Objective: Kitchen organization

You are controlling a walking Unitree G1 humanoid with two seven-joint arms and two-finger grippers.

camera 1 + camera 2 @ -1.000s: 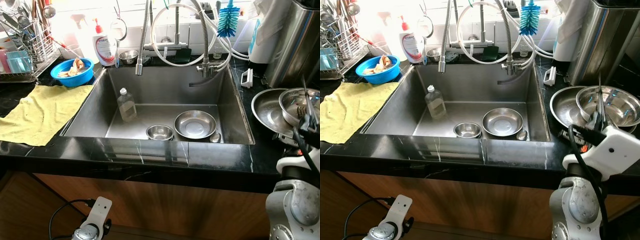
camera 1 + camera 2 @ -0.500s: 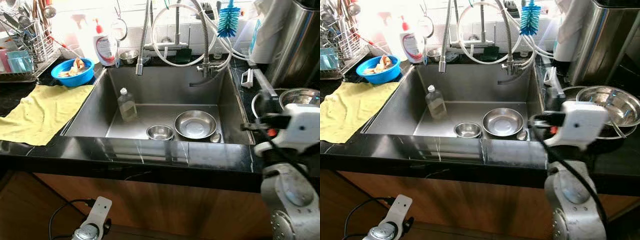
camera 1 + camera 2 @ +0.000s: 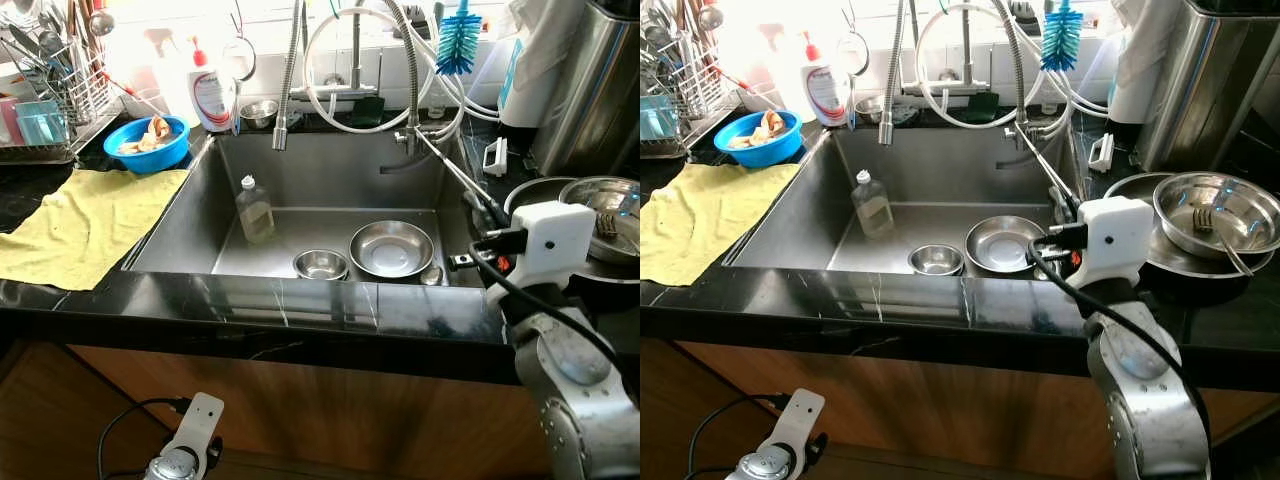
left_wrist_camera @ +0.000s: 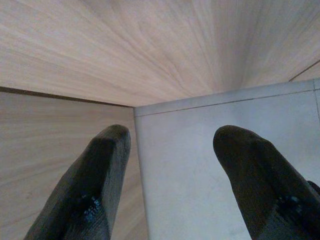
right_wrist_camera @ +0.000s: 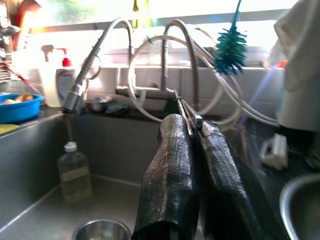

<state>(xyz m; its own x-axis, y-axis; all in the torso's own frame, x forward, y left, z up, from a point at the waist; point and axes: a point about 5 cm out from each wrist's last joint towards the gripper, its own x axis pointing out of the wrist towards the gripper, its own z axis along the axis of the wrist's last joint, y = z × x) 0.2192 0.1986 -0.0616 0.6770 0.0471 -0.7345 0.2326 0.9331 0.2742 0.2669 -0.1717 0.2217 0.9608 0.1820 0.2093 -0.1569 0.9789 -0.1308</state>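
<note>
— Why was it poised there?
— Your right gripper (image 5: 192, 125) pinched a thin metal utensil (image 5: 182, 107) tight, the sink (image 3: 330, 165) just below (likely its drop-off). Your left gripper (image 4: 170, 175) hung idle, fingers apart.

Sink (image 3: 190, 215) — brushed steel; counter (image 3: 300, 305) — glossy black stone; yellow cloth (image 3: 85, 220) matt; cabinet front (image 3: 300, 410) wood.
</note>
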